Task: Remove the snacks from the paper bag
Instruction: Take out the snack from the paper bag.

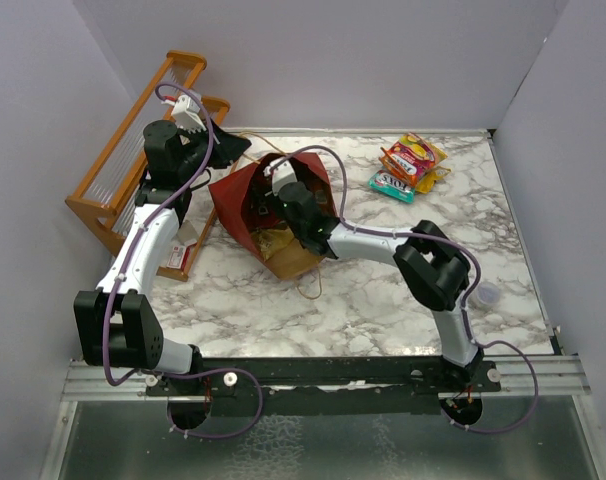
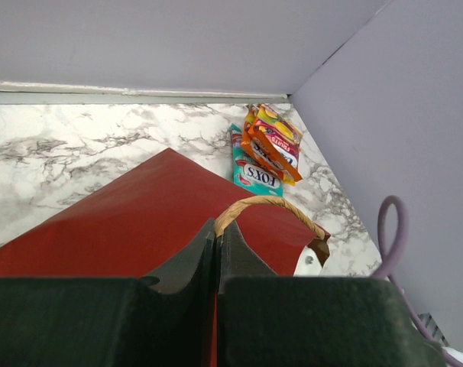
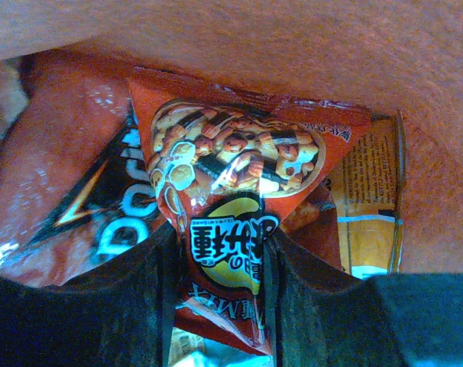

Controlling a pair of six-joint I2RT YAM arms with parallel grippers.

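The red paper bag (image 1: 233,205) lies tilted on the marble table, mouth toward the front. My left gripper (image 1: 223,150) is shut on its tan looped handle (image 2: 270,202); the fingertips (image 2: 216,225) pinch the handle above the bag's red side (image 2: 140,206). My right gripper (image 1: 273,195) is inside the bag. Its jaws (image 3: 220,252) are closing on a red-yellow snack mix packet (image 3: 231,168). A red Doritos bag (image 3: 79,206) lies to its left, a tan-gold bag (image 3: 369,199) to its right. Red-yellow packets (image 1: 413,158) and a teal packet (image 1: 391,185) lie on the table at the back right.
An orange wooden slatted rack (image 1: 133,160) stands at the back left beside the left arm. A white and red item (image 1: 183,245) lies by the rack's base. A small round pale object (image 1: 488,293) sits at the right, next to the right arm's elbow. Purple walls enclose the table.
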